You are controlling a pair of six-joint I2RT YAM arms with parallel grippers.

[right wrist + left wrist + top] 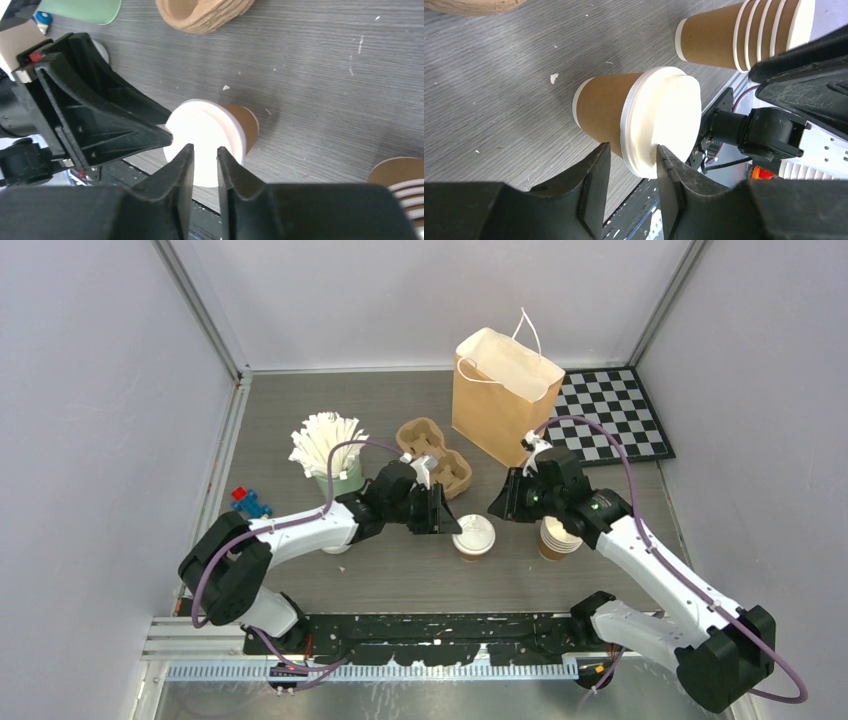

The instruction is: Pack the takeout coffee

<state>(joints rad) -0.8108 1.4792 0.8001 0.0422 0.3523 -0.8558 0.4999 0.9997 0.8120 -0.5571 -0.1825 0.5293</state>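
The takeout coffee (473, 537), a brown paper cup with a white lid on it, stands on the table between my two grippers. My left gripper (455, 523) is at its left side, turned on edge. In the left wrist view its jaws (631, 150) stand a little apart astride the lid's rim: one finger (669, 170) touches the lid's top, the other sits beside the cup wall (604, 105). My right gripper (497, 508) hovers just above and right of the lid (200, 125). Its jaws (201, 150) are almost together and hold nothing.
A stack of lidless brown cups (558, 537) stands right of the coffee, under the right arm. A brown paper bag (500, 400) stands open behind, a pulp cup carrier (435, 450) to its left. A green cup of white sticks (325, 450) is at the left, a checkered mat (610, 415) at the back right.
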